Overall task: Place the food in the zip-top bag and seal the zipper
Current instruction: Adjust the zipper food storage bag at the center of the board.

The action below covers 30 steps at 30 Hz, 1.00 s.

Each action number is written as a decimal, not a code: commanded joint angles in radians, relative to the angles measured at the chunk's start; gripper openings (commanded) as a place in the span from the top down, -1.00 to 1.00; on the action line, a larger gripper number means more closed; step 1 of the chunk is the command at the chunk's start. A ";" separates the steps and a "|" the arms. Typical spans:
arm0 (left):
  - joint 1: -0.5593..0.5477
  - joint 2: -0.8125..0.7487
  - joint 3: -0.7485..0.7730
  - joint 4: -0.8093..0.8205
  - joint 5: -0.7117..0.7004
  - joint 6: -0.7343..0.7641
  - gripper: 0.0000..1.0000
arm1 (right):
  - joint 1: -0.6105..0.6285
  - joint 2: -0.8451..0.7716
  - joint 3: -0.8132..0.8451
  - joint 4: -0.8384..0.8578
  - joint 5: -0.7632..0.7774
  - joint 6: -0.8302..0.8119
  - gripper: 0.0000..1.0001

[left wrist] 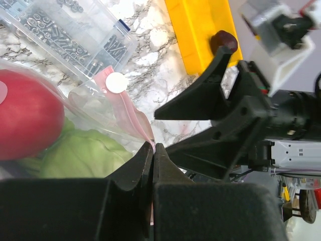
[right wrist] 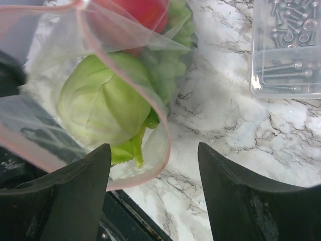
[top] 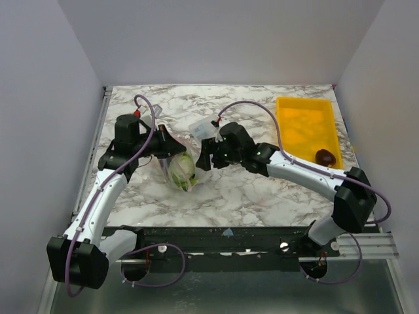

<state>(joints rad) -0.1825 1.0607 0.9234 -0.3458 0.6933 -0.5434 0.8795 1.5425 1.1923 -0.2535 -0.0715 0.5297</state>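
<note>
zip-top bag (top: 180, 169) sits mid-table, cabbage (right wrist: 100, 100) and red fruit (left wrist: 25, 115) inside. left gripper (left wrist: 153, 149) clamps the pink zipper (left wrist: 133, 113); right gripper (right wrist: 153, 150) gapes at the mouth. floppy, slick film: pinch the strip.

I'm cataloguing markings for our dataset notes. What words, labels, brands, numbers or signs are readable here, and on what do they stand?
No text can be read in any view.
On the zip-top bag, the round white sticker: blank.
On the clear box of screws: no label to be seen.
On the yellow tray: plain, no marking.
</note>
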 commanded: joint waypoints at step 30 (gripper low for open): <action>0.003 -0.444 -0.079 -0.042 -0.199 -0.632 1.00 | 0.007 -0.089 0.294 -0.205 -0.343 0.176 1.00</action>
<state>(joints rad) -0.1772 0.6430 1.0096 -0.4202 0.6022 -0.9642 0.8780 1.4597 1.5803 -0.4538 -0.3794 0.6868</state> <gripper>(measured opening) 0.009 0.005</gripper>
